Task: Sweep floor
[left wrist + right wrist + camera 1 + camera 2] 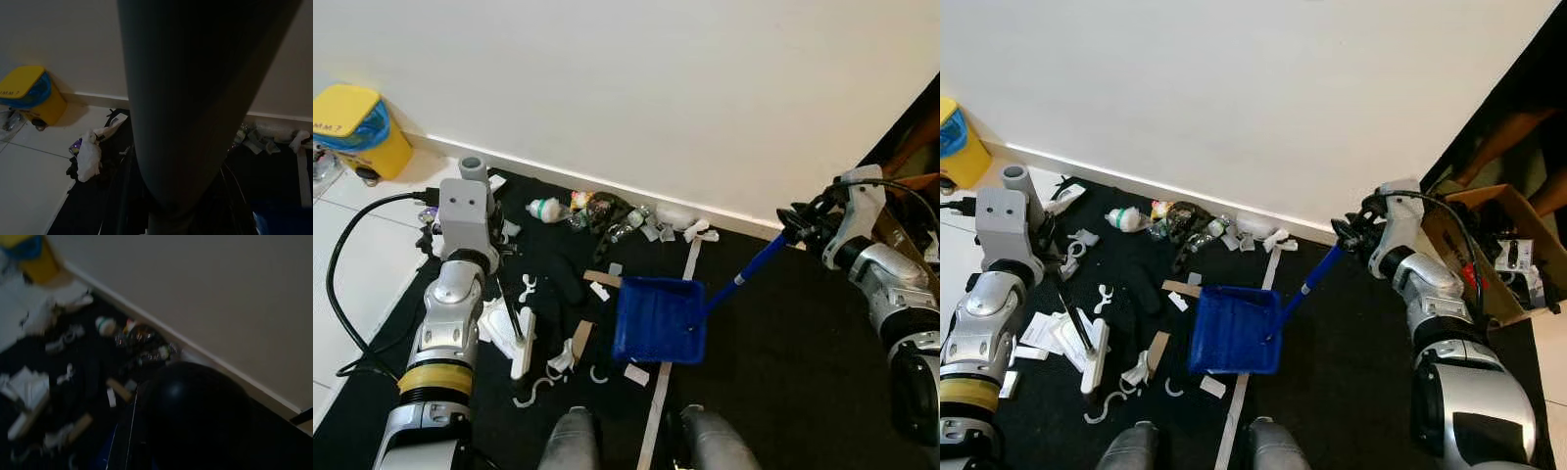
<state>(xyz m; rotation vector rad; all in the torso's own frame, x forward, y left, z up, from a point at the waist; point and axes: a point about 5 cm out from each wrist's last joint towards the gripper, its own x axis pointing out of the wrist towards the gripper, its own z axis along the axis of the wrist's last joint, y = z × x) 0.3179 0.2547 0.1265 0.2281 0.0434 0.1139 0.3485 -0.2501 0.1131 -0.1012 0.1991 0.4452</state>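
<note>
Below the right pincer (1356, 233), clenched on its handle, the blue dustpan (1232, 330) amid floor litter (1185, 223).

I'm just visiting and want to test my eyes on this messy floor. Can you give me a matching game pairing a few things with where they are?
Things:
1. blue dustpan
2. yellow bin
3. cardboard box
4. white brush

Places:
A. far right, beside the right arm
B. mid-mat, among scraps
C. left corner by the wall
D. below the left arm

Pairs: 1-B, 2-C, 3-A, 4-D
</note>
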